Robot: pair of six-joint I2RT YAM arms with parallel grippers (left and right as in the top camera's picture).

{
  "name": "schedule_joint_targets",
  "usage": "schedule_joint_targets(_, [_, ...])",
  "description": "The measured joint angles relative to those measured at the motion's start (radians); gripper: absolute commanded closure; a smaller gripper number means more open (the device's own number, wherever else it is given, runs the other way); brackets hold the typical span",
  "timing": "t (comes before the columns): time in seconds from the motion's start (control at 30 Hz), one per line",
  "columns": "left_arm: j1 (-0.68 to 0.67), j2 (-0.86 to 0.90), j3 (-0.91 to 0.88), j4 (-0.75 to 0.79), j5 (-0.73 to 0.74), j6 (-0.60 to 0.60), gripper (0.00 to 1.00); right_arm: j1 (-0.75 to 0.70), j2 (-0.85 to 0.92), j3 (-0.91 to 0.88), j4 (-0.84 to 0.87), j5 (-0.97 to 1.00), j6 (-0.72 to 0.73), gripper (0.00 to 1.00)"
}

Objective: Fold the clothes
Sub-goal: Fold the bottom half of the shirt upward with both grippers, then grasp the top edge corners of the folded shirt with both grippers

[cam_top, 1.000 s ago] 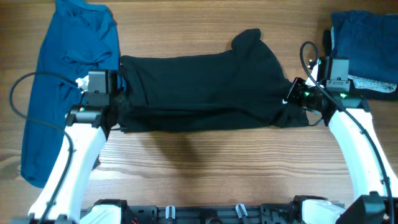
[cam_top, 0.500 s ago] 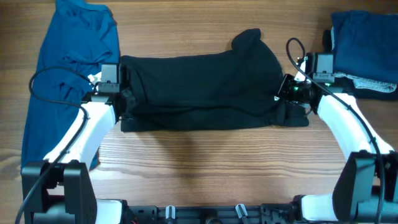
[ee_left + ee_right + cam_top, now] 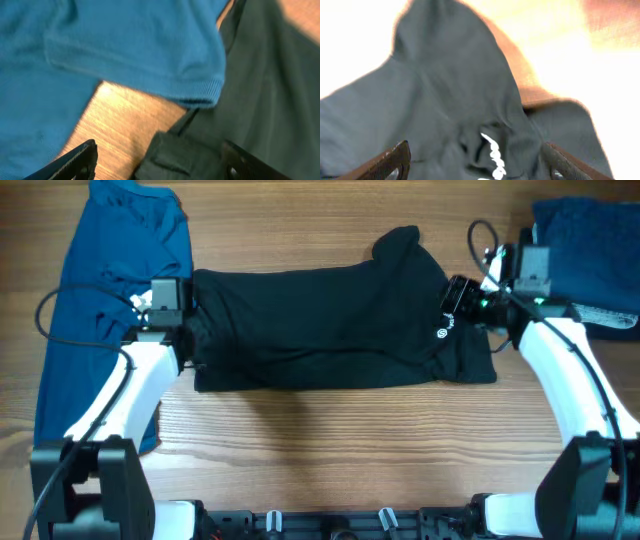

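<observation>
A black shirt [image 3: 330,330] lies folded lengthwise across the middle of the table, its small white logo [image 3: 443,333] facing up near the right end. My left gripper [image 3: 198,340] stands open over the shirt's left edge. In the left wrist view its jaws [image 3: 160,169] are wide apart with a folded black edge [image 3: 185,160] lying loose between them. My right gripper [image 3: 455,298] stands open over the right end. In the right wrist view [image 3: 480,170] the logo [image 3: 492,150] lies between its spread fingers. A bright blue T-shirt [image 3: 110,300] lies spread at the far left.
Navy folded pieces [image 3: 585,260] are stacked at the back right corner, beside my right arm. The blue T-shirt's sleeve [image 3: 150,55] overlaps the black shirt's left end. Bare wooden table [image 3: 330,450] runs along the front.
Both grippers have opened and let go of the black shirt. Its front edge now lies folded over, with the logo showing. The right gripper has drawn back towards the far right.
</observation>
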Motion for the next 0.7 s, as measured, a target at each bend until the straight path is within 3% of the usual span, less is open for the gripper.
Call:
schedule_joint_targets(0.07, [0.007,-0.023,0.023,-0.006,0.000,0.023,0.25,0.000,-0.018,0.054,-0.011,-0.004,-0.024,0.28])
schedule_joint_targets(0.27, [0.007,-0.089,0.115,-0.017,0.073,0.056,0.33,0.000,-0.021,0.064,-0.005,-0.075,-0.057,0.28])
schedule_joint_targets(0.47, [0.007,-0.089,0.379,-0.224,0.214,0.100,0.34,0.045,-0.021,0.240,-0.095,-0.105,-0.142,0.25])
schedule_joint_targets(0.7, [0.007,-0.001,0.565,-0.183,0.249,0.132,0.35,0.084,0.037,0.362,0.093,-0.066,-0.216,0.26])
